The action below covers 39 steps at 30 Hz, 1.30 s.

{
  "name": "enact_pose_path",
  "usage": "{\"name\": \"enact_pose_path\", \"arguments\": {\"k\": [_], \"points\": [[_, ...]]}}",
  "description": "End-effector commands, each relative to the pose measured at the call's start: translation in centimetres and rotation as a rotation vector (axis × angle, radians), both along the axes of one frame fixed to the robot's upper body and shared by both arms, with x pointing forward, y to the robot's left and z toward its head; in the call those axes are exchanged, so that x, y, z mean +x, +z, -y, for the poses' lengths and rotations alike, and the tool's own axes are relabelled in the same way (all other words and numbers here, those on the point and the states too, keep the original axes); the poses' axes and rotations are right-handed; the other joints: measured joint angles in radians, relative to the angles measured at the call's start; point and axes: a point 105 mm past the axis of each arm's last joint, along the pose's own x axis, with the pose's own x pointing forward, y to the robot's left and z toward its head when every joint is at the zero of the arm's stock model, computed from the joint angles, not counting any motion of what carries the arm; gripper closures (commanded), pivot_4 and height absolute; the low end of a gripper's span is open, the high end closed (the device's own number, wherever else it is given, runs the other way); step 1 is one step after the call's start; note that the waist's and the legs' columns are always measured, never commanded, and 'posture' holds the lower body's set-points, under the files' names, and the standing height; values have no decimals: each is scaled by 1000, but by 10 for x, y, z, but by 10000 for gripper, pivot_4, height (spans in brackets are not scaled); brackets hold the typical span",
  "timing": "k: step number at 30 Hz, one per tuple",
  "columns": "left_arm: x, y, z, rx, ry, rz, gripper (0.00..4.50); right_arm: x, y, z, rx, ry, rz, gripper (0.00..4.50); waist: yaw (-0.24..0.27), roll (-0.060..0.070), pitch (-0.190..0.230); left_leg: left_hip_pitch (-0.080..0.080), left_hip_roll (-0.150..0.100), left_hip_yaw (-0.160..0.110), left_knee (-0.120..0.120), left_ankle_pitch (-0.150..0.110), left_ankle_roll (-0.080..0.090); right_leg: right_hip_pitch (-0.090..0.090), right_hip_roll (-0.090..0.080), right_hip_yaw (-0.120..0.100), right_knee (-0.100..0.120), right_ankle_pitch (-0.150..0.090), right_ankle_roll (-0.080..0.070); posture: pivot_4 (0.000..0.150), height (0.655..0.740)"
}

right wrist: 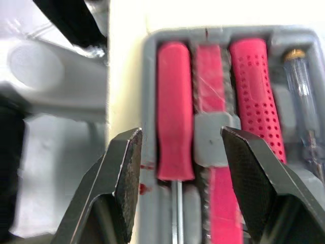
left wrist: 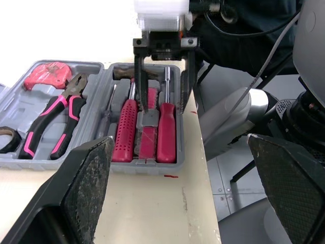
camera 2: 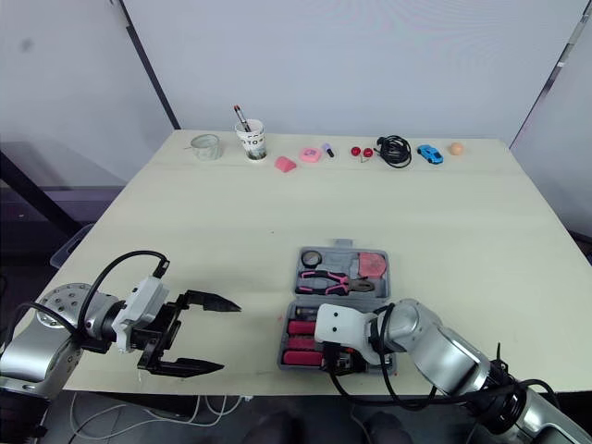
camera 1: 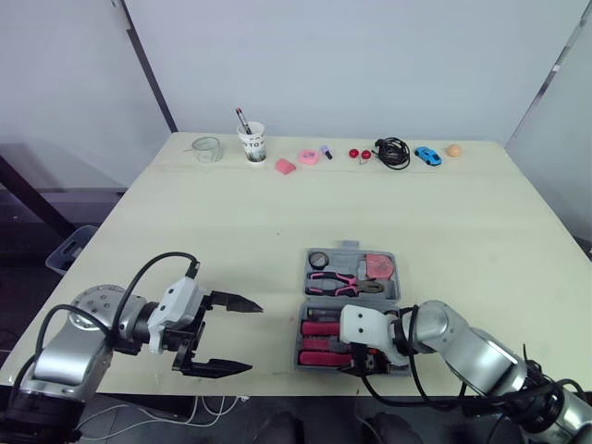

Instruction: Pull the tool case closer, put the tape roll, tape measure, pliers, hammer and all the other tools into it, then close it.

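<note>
Tool case lies open at the near edge of the counter, in front of the robot's right side. Far half holds the pliers, a dark tape roll and a red item. Near half holds three red-handled tools side by side.

Right arm is bent in from the right, forearm low over the counter edge. Right tool points down into the near half, fingers spread astride the red handles and pinching nothing.

Left arm is bent at the elbow, forearm aimed toward the case. Left tool hovers just left of the case, fingers spread wide and empty.

Cup, cable and toy car sit along the far edge, well apart from the case
</note>
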Motion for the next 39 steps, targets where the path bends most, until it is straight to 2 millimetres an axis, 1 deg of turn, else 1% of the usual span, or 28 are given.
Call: {"name": "enact_pose_path", "arguments": {"k": [1,4,5,7,8,9,10,12,13,16,22,26,28,32,36,39], "points": [[-4,5,-1,9,-53,17,0,-1,15,4,65,18,23,19219,0,0,0,0,0,0,0,0,0,0,0,0,0,0,0,1500,7400],[-3,4,-1,7,-55,18,0,3,17,6,125,-3,31,19219,0,0,0,0,0,0,0,0,0,0,0,0,0,0,0,1500,7400],[-3,4,0,6,-56,18,0,4,19,4,169,-2,31,19219,0,0,0,0,0,0,0,0,0,0,0,0,0,0,0,1500,7400],[-2,4,0,6,-58,20,0,3,20,4,246,15,35,24255,0,0,0,0,0,0,0,0,0,0,0,0,0,0,0,1500,7400],[-2,4,0,6,-59,20,0,1,17,4,252,26,35,26605,0,0,0,0,0,0,0,0,0,0,0,0,0,0,0,1500,7400],[-1,4,0,5,-60,20,0,0,15,5,256,29,36,31320,1,0,0,0,0,1,0,0,0,0,0,0,0,0,0,1500,7400],[-1,4,0,5,-61,21,0,0,14,5,261,28,36,33184,0,0,0,0,0,1,0,0,0,0,0,0,0,0,0,1500,7400],[-1,4,0,6,-62,21,0,0,9,6,259,31,38,43157,0,0,0,0,0,1,0,0,0,0,0,0,0,0,0,1500,7400],[-1,4,0,6,-62,22,0,0,7,7,259,33,40,44164,0,0,0,0,0,1,0,0,0,0,0,0,0,0,0,1500,7400],[-1,4,0,6,-63,21,0,2,2,7,259,27,45,44164,0,0,0,0,0,1,0,0,0,0,0,0,0,0,0,1500,7400],[0,3,1,5,-62,21,0,3,-18,9,222,13,26,44164,0,0,0,0,0,1,0,0,0,0,0,0,0,0,0,1500,7400],[0,3,1,6,-58,22,0,1,-43,22,128,16,21,44164,0,0,0,0,0,1,0,0,0,0,0,1,0,0,0,1500,7400],[-1,3,0,7,-56,22,0,-1,-48,25,112,16,15,44164,0,0,0,1,0,1,0,0,0,0,0,0,0,0,0,1500,7400],[-1,2,0,7,-48,19,0,3,-45,26,136,-9,43,44164,1,-1,-1,1,0,1,0,0,0,0,0,0,0,0,0,1500,7400],[-1,0,0,2,-39,18,0,7,-23,25,209,-37,74,44164,1,-1,-1,1,0,1,0,0,0,0,0,1,0,0,0,1500,7400],[0,-1,0,-1,-32,19,0,7,-13,30,216,-33,107,44164,3,-1,-1,1,0,1,0,0,0,0,0,1,0,0,0,1500,7400]]}}
